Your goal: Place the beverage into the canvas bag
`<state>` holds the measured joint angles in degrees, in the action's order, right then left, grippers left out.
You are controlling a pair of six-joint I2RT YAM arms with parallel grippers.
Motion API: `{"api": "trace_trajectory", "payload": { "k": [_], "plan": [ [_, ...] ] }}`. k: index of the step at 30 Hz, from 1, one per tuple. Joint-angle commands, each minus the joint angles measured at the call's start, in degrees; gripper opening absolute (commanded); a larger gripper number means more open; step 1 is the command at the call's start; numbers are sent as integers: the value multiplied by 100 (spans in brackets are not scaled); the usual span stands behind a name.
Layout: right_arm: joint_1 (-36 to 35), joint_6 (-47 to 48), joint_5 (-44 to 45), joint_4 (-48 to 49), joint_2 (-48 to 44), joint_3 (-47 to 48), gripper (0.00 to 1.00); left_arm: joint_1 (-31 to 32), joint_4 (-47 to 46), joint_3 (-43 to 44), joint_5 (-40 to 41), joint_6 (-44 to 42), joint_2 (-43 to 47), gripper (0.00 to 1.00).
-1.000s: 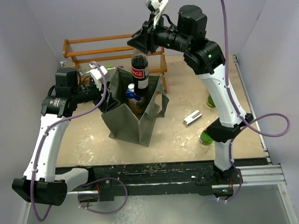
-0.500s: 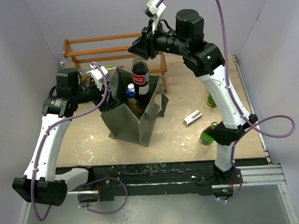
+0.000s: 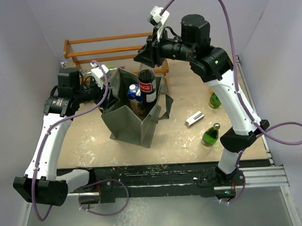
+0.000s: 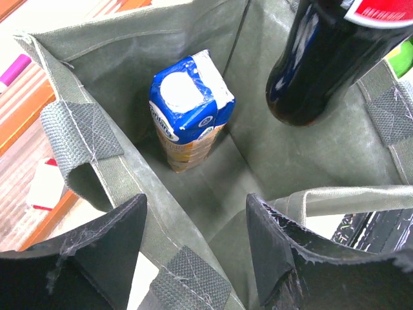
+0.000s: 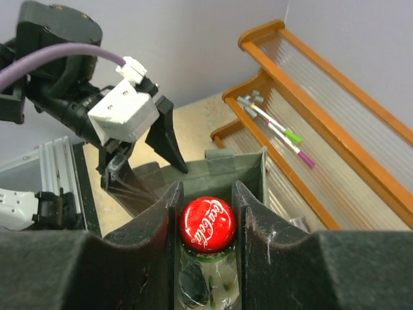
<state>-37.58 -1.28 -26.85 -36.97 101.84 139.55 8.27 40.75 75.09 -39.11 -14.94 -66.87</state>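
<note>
1. Right tool is clamped on the neck of the cola bottle. In the right wrist view both fingers press just under the red cap.
2. The cola bottle hangs upright, its lower part inside the mouth of the canvas bag and its label and neck above the rim.
3. In the left wrist view the bottle's dark base looks to be off the bag floor, close to the far wall.
4. A blue juice carton stands on the bag floor, near the bottle but not touching it.
5. Left tool is spread wide at the bag's near rim, with fabric and a strap loop across the gap between the fingers.
6. The bag stands on the bench, with its mouth open.
7. A green bottle stands on the bench by the right arm. A second one is partly hidden behind that arm.
8. A small white object lies on the bench between the bag and the green bottles.
9. A wooden rack sits behind the bag, with markers on a shelf.
</note>
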Motion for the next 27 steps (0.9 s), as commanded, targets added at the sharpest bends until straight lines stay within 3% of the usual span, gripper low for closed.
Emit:
{"api": "trace_trajectory", "payload": {
  "k": [1,20,27],
  "plan": [
    [-12,175,-119,1165,-505,-101,0,3,-242,88,44,123,-10,66],
    [0,1454,784,1737,-1098,-2638,0,7,-377,-137,172,237,121,54],
    [4,1787,837,1834,-1104,-3136,0,7,-422,-254,198,183,158,51]
  ]
}}
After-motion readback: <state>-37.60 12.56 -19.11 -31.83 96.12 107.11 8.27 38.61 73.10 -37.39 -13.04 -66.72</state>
